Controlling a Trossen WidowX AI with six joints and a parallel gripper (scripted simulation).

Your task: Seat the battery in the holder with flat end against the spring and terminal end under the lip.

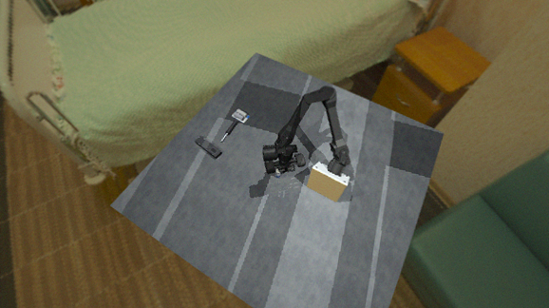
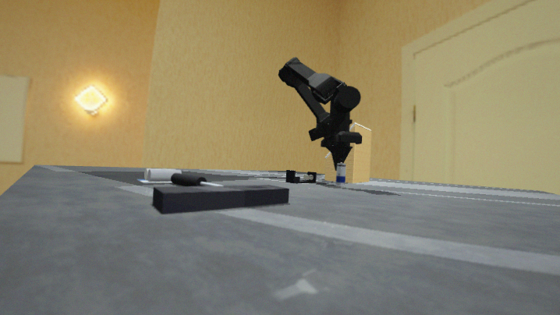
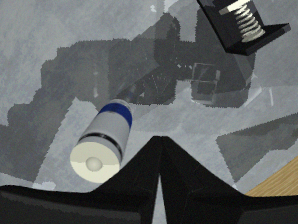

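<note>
Looking down from the top view, the gripper (image 1: 278, 167) hangs low over the table (image 1: 323, 266) beside the tan box (image 1: 327, 183), and the battery under it is too small to make out, so little can be judged here. From the exterior view, the battery (image 2: 340, 172) stands upright on the table right under the pointed tip, the holder (image 2: 300, 176) near it on the left; come down like this and it gets knocked over and rolls. In the wrist view the fingers are pressed together on nothing, the battery just ahead and left, the spring (image 3: 244, 19) well apart; without reopening, no grasp is possible.
</note>
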